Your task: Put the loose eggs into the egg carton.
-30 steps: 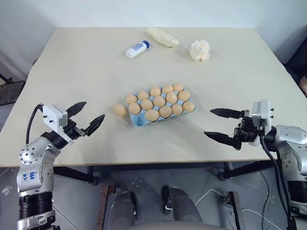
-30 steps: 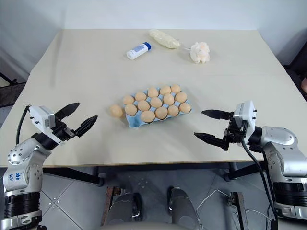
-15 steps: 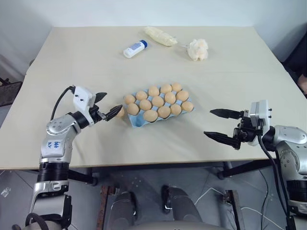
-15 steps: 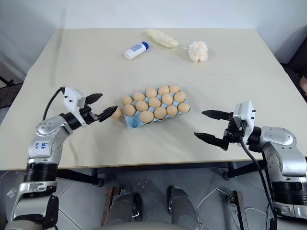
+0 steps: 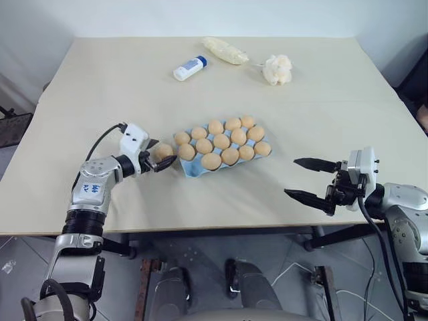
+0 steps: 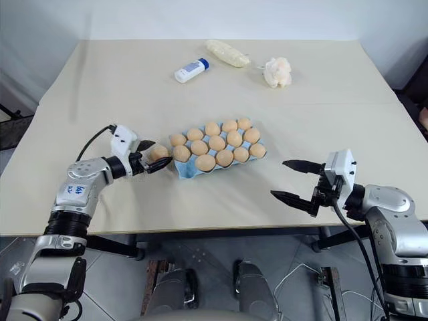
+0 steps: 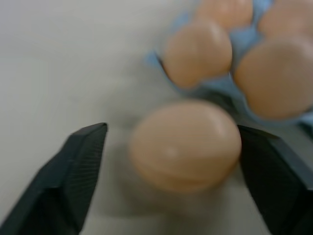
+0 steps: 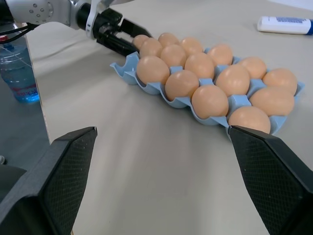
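Note:
One loose egg, smooth and tan-orange, lies on the table just left of the egg carton. The carton is a light blue moulded tray with an egg in several of its cups. My left gripper reaches level towards the carton, and its two black fingers stand either side of the loose egg. In the left wrist view one finger meets the egg's side, while the other finger still shows a small gap. My right gripper hangs open and empty over the table, right of the carton.
At the far side of the table lie a white bottle with a blue cap, a pale yellow bundle and a white-orange wad. A clear water bottle stands beyond the table's left edge.
My left arm has reached forward and right from the table's left front to the loose egg. Its fingers are still wide open around the egg. The right arm has kept still.

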Motion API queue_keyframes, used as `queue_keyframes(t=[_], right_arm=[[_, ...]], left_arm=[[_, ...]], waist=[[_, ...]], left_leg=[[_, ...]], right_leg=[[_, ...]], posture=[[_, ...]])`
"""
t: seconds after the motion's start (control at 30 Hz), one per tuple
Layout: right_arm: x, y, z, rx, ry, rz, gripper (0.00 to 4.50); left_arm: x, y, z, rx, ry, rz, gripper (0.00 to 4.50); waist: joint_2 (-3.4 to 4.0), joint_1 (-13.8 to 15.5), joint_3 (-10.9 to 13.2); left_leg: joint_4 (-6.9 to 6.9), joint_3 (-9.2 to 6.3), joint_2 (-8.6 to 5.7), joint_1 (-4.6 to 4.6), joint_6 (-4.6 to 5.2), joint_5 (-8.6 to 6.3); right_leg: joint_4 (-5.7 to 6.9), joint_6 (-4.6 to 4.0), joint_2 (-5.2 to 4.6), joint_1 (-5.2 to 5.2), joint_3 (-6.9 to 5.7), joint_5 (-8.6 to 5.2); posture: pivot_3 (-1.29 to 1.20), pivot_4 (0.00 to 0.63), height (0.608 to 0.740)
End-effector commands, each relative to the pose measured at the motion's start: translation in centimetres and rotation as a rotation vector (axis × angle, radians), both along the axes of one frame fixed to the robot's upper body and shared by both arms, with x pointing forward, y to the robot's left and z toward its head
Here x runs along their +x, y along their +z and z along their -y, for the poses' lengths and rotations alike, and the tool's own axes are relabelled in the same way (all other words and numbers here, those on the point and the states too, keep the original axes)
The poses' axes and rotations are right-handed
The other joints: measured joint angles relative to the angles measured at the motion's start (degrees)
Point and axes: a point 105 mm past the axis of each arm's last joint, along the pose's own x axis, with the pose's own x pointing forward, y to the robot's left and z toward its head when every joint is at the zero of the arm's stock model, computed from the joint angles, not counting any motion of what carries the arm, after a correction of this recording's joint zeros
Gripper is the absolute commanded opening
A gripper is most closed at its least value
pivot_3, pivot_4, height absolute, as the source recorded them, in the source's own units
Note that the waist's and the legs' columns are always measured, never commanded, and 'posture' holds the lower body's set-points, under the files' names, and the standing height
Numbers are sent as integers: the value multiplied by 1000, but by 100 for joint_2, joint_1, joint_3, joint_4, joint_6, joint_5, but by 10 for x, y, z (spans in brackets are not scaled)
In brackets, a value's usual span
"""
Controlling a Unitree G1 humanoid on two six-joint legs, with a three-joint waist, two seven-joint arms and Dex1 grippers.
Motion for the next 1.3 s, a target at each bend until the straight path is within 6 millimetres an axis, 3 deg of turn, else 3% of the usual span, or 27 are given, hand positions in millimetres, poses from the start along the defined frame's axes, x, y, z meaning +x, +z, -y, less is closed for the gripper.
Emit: queue_keyframes(t=[0.03, 0.1, 0.2, 0.43, 0.5, 0.57, 0.87, 1.1, 1.3], right_arm=[[-1, 15, 6, 0, -17, 54, 4500], [-1, 15, 6, 0, -18, 54, 4500], [0, 14, 6, -1, -19, 53, 4500], [0, 14, 7, -3, -21, 52, 4500], [0, 13, 8, -7, -24, 50, 4500], [1, 14, 8, -5, -25, 52, 4500], [5, 15, 5, 3, -19, 61, 4500], [1, 13, 6, 6, -33, 59, 4500], [1, 13, 6, 7, -40, 60, 4500]], left_arm=[[5, 14, 1, -1, 0, 40, 2979], [6, 15, 0, 0, 6, 46, 2450], [7, 18, -3, -5, 23, 55, 2136], [4, 37, -8, -45, -2, 128, 1979], [-13, 70, 1, -108, -163, 223, 1979], [-25, 84, 9, -124, -269, 243, 1979], [-40, 61, 35, -10, -503, 83, 1979], [-37, 56, 48, 10, -558, 67, 1979], [-30, 57, 52, 13, -542, 88, 3897]], waist=[[0, 1, 0], [0, 6, 0], [0, 1, 0], [0, 2, 0], [-2, -4, 2], [-3, -3, 3], [8, 3, 4], [8, -1, 5], [8, -1, 5]], left_leg=[[-1, 0, 1, 0, 0, 0], [-3, -2, 1, 0, 0, 0], [-3, -2, 1, 0, 2, 1], [-2, -2, 1, 0, 2, 1], [-2, -2, 1, -1, 2, 1], [-3, -2, 6, -4, 1, 0], [3, 0, -1, -2, 2, 0], [2, -3, 1, -2, 22, 12], [2, -2, 1, -2, 24, 12]], right_leg=[[-1, 0, 1, 0, 0, 0], [-1, -2, 1, 0, -2, -1], [-1, -2, 1, 0, -2, -1], [0, -2, 1, 0, -2, -1], [0, -2, 1, 0, -2, -1], [-1, -3, 3, -2, -4, -2], [0, -1, 3, 1, -1, -1], [0, -4, 6, 0, -2, -2], [0, -3, 5, 0, 0, -2]], posture=[[0, 150, 740], [0, 150, 740], [0, 150, 740], [0, 150, 740], [0, 150, 740], [0, 150, 740], [0, 150, 740], [0, 150, 740], [0, 150, 740]])
